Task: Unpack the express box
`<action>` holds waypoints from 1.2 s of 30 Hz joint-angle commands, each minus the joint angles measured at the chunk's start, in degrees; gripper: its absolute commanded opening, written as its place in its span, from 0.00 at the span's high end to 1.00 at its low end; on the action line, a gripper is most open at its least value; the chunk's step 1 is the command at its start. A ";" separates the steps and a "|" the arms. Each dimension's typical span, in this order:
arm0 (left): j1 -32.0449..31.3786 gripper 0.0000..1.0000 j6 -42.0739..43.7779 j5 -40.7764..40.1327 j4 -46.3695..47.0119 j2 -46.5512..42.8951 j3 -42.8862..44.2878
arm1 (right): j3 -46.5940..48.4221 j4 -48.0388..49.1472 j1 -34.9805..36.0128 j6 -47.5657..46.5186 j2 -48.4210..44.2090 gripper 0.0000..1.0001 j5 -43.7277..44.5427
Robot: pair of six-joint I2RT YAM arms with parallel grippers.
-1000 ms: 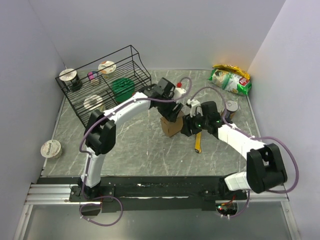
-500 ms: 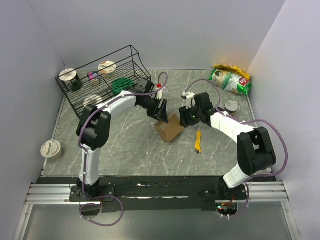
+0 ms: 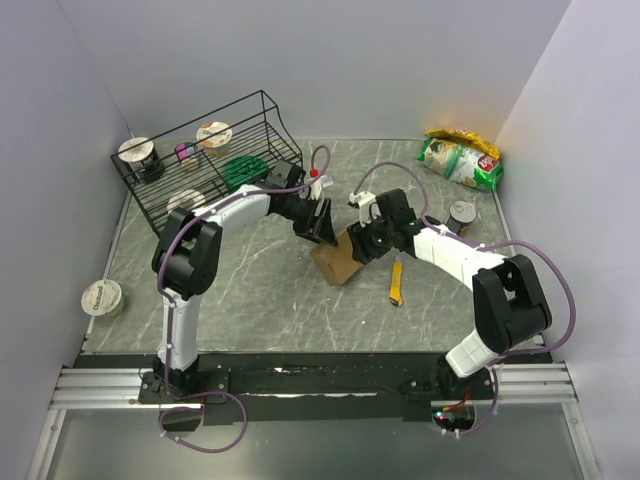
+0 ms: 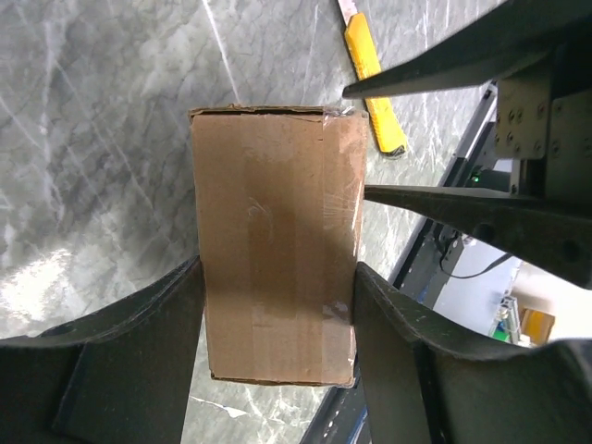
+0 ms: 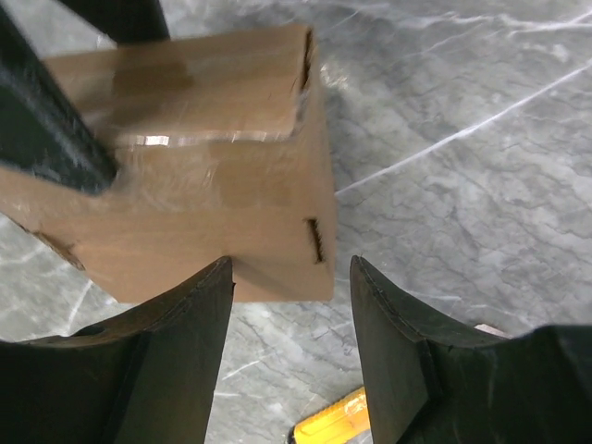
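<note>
Top external: my left gripper (image 3: 322, 222) has drawn back leftward and my right gripper (image 3: 368, 243) has closed in, so the express box (image 3: 338, 262) sits mid-table between both, near the yellow utility knife (image 3: 397, 282). Left wrist: my fingers clamp the box's two sides; its tape looks uncut, so I judge opening hasn't begun. Right wrist: fingers spread, straddling a lower corner without squeezing. No print shows on the box; the green snack bag (image 3: 460, 160) logo is too small to read

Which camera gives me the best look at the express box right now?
Left wrist: the express box fills the middle of the frame, its taped face square to the lens. Right wrist shows it at an angle, cut off at the edge. Top view shows it small and partly covered.
</note>
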 commanded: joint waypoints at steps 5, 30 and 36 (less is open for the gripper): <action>3.37 0.33 -6.07 14.31 7.33 -3.22 -2.62 | -1.38 -0.89 2.09 -4.08 3.29 0.43 6.59; -5.24 0.04 3.86 -10.52 -3.82 -5.51 4.14 | -0.07 -0.81 3.59 -5.31 5.85 0.47 9.14; -5.51 0.06 4.47 -12.03 -4.52 -4.46 3.53 | -0.33 -0.54 3.67 -5.23 5.40 0.48 9.32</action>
